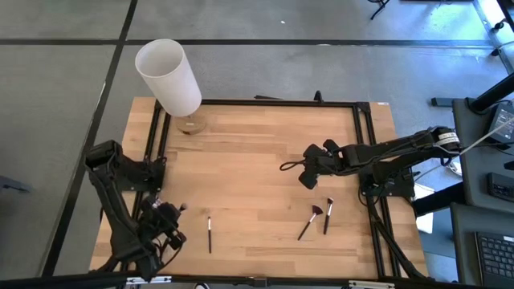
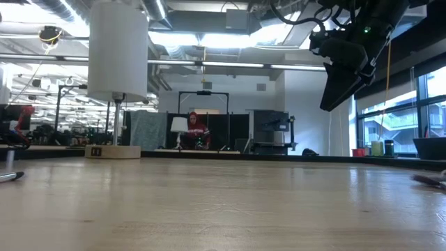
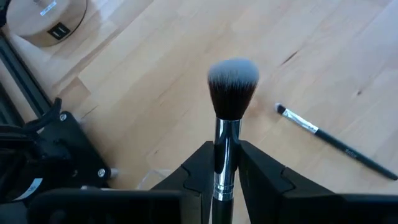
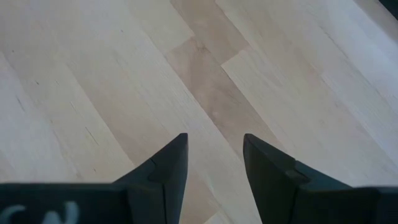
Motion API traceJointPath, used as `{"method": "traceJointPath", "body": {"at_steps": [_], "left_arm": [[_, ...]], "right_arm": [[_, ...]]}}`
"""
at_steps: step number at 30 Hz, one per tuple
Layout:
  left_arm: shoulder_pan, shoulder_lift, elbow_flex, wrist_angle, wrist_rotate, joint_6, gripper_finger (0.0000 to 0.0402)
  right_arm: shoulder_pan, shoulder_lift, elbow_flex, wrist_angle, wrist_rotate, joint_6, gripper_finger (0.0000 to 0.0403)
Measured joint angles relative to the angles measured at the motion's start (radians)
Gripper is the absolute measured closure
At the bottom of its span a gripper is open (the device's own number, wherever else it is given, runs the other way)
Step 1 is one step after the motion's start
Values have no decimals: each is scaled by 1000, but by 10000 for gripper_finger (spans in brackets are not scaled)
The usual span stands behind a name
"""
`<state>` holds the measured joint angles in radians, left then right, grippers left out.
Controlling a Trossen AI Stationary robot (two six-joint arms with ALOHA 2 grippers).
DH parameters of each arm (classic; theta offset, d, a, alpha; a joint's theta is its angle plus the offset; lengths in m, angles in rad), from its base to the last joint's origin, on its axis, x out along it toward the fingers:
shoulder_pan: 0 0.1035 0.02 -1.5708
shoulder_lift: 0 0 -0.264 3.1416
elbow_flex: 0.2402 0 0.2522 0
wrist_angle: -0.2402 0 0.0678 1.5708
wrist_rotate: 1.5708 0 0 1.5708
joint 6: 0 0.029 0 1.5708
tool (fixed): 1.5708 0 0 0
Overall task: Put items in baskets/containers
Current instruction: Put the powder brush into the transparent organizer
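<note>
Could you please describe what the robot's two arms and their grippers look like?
Both arms are matte black, built of jointed segments. The right arm carries a loose black cable looping off near its wrist. The left gripper and the right gripper each have two flat, dark, wedge-shaped fingers. White lettering shows on the right gripper's body, and a small green light glows on one arm in the low view.

table (image 1: 257,177): pale blond wood in planks, a few darker tan boards, black frame round the edge
held brush (image 3: 229,124): dark tuft fading to white-grey at the tip, shiny silver ferrule
left gripper (image 3: 227,180): black
thin brush (image 3: 333,140): black handle, silver ferrule, small dark tuft
fan brush (image 1: 309,221): dark handle, reddish-brown head
right gripper (image 4: 214,165): black fingers
cylinder (image 1: 169,76): plain white, on a tan wooden base
floor (image 1: 64,72): grey, dark seam lines
</note>
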<state>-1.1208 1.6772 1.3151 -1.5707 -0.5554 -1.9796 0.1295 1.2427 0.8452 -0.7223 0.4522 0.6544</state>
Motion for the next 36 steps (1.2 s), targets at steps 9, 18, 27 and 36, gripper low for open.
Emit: {"method": "traceJointPath", "body": {"at_steps": [9, 18, 27, 36], "left_arm": [[-4, 30, -48, 0, 93, -33, 334], [-1, 30, -69, 0, 134, -76, 297], [23, 29, -69, 0, 173, -76, 235], [35, 29, -69, 0, 294, -22, 239]], "right_arm": [[0, 0, 0, 0, 0, 0, 248], [0, 0, 0, 0, 0, 0, 248], [0, 0, 0, 0, 0, 14, 248], [0, 0, 0, 0, 0, 6, 248]]}}
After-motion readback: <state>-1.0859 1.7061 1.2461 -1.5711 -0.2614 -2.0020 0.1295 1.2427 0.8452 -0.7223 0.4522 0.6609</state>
